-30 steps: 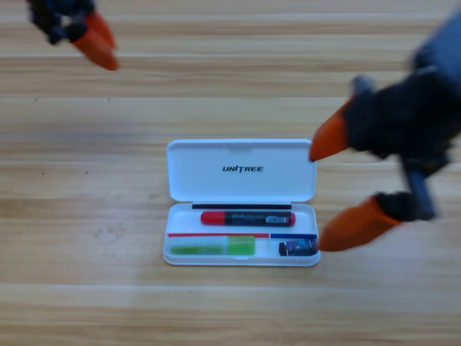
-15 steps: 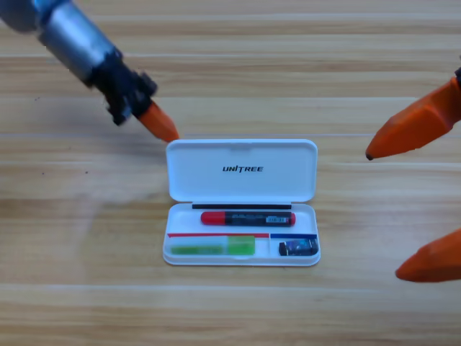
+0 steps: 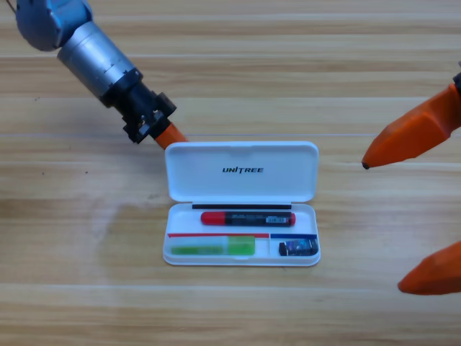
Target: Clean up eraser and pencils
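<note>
High view: left gripper (image 3: 171,136) touches the case lid's (image 3: 241,171) corner.

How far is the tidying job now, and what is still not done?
Done: the eraser and both pencils, green and red-and-black, lie in the white case. In hand: the left gripper touches the top left corner of the lid. Left: the lid stands open. The right gripper waits, jaws open, at the right edge.

left hand (image 3: 171,137) at case (image 3: 241,171) lid corner | right hand (image 3: 414,213) spread wide
</note>
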Controlling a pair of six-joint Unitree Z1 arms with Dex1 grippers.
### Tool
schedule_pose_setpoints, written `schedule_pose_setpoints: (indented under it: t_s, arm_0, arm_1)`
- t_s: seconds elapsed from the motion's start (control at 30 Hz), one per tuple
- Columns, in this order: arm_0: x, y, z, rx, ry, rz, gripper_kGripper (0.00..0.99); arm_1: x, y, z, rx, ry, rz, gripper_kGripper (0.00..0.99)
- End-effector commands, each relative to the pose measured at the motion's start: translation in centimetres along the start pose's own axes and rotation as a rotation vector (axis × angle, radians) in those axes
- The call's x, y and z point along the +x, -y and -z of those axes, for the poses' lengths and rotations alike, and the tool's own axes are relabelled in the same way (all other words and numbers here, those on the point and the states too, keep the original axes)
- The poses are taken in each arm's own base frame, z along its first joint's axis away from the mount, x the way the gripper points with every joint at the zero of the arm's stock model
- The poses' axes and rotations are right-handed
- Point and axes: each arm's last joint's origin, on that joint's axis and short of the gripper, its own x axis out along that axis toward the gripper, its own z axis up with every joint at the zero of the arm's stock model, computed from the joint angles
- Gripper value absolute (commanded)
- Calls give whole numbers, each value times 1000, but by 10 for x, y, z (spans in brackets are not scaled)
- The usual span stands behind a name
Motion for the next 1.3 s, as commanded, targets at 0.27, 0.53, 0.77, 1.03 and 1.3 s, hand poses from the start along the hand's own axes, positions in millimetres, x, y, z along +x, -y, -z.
schedule_pose_setpoints:
  t_s: [0.27, 0.53, 0.77, 1.03, 1.3]
  arm_0:
    - [24, 67, -37, 77, -39, 82, 0]
    - [50, 68, -24, 79, -65, 110, 0]
    - [61, 62, -19, 73, -75, 110, 0]
    - [69, 62, -15, 78, -87, 110, 0]
    - [73, 70, -6, 101, -149, 36, 0]
  arm_1:
    - [6, -4, 7, 7, -1, -28, 990]
    - [11, -1, 6, 13, -12, -34, 990]
    - [16, 1, 6, 19, -20, -46, 990]
    - [20, 3, 5, 24, -22, -64, 990]
    - [23, 4, 5, 27, -26, -71, 990]
